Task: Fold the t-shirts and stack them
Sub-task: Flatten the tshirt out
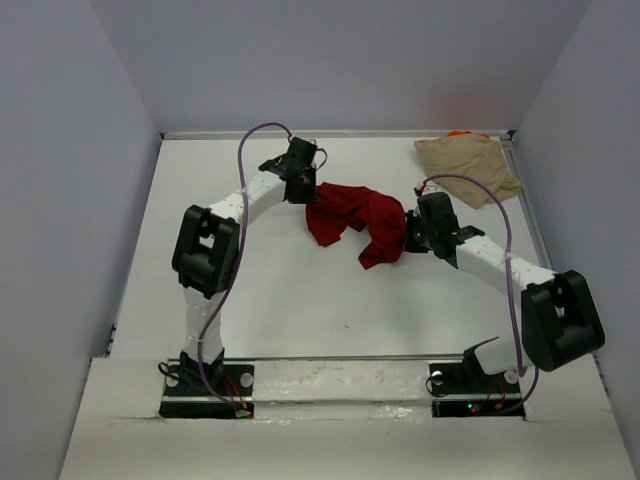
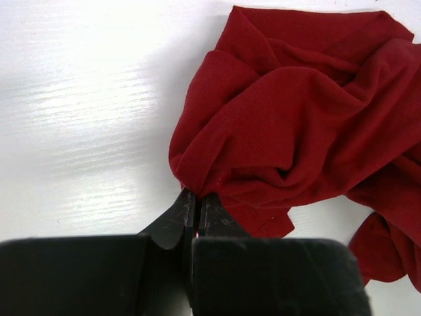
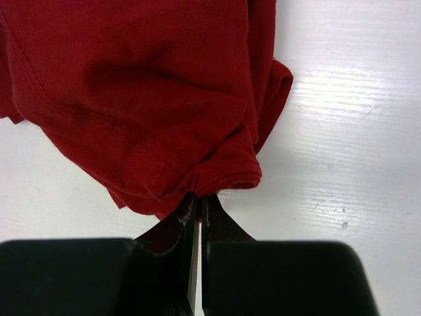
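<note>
In the overhead view, the left arm (image 1: 215, 245) rises from the lower left of the frame and bends toward upper centre. There the left gripper (image 1: 308, 193) meets the left end of the dark red t-shirt (image 1: 352, 214). In the left wrist view its two black fingers (image 2: 181, 214) are pressed together, with a bunched fold of the red cloth pinched between their tips. The rest of the shirt spreads crumpled into the upper right of that frame, over the white surface (image 1: 300, 300).

In the overhead view the red shirt hangs as a rumpled band across the middle of the frame, between the two grippers. Its lower folds drop toward the surface on the right of centre.

At the shirt's right end the right gripper (image 1: 408, 236) is clamped on it too. In the right wrist view a hemmed edge (image 3: 223, 176) is nipped between closed fingertips, and the cloth fills the upper left of that frame.

Well apart from this, a tan t-shirt (image 1: 467, 166) lies folded in the upper right corner of the surface. A sliver of orange fabric (image 1: 458, 133) shows at its far edge, against the back wall.
</note>
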